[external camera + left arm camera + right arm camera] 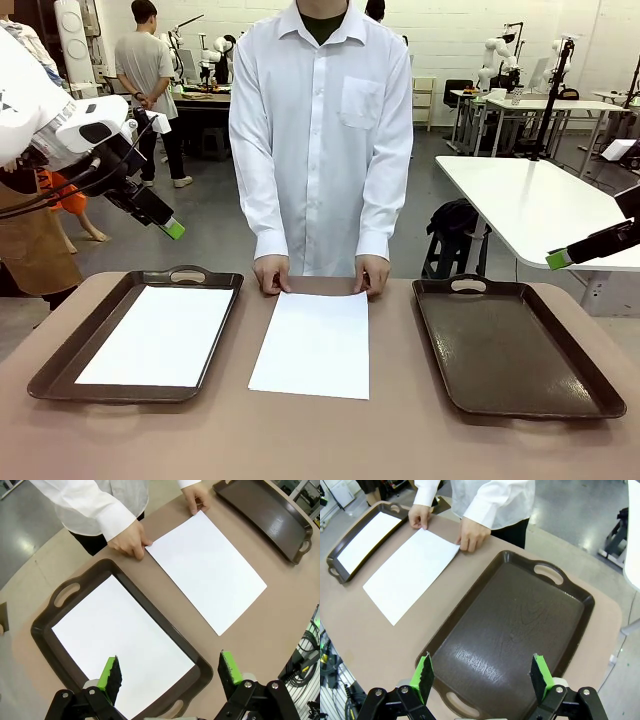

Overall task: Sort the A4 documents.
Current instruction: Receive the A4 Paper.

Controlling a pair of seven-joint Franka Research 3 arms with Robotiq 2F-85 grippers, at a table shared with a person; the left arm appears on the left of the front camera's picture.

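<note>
On the table [320,440], two trays: left tray [50,375] already loaded with one A4 sheet [160,335] lying flat inside, right tray [520,350] bare. Between them, flat on the tabletop, a second A4 sheet [312,345], possibly a thin stack, edges too fine to tell, far corners under the person's hands [272,273]; sorting judged partly done, this sheet outstanding. Left gripper [170,671] above the left tray and right gripper [482,674] above the right tray, both spread wide, holding nothing.

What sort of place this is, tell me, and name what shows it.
Probably a robotics lab or workshop: a white worktable on a bare grey floor, a painted block wall, and the left gripper and right gripper open above the brown table.
</note>
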